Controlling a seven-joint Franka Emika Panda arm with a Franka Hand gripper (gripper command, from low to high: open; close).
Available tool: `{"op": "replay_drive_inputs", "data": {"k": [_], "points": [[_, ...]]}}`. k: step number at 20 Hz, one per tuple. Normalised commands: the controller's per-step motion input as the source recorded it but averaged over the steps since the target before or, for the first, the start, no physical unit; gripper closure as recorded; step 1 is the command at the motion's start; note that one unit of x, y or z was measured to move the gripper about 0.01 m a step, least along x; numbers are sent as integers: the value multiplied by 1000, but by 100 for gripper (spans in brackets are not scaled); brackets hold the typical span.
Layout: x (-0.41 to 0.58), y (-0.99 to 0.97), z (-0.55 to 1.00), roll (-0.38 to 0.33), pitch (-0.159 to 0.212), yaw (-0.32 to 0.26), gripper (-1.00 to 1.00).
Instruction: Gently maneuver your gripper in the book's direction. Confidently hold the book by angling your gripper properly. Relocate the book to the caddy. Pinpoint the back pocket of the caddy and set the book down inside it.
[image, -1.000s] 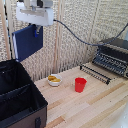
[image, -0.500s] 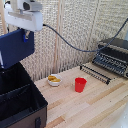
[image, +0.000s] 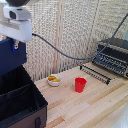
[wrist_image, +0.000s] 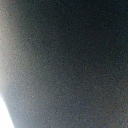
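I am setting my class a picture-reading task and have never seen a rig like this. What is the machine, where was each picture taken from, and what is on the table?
One picture looks on from off the arm. The white block is the robot arm's end effector; a dark-blue book hangs under it, above the black caddy. A blue finger pad can be seen gripping the book's top edge. On the wooden table are a red cup, a small bowl and a toaster oven. The wrist camera's picture shows only a dark blur.
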Motion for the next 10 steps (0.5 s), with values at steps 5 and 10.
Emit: {"op": "replay_drive_inputs", "data": {"k": [5,10], "points": [[433,527,127,-21,37,-106,100],[562,74,79,-12,83,-156,100]]}}
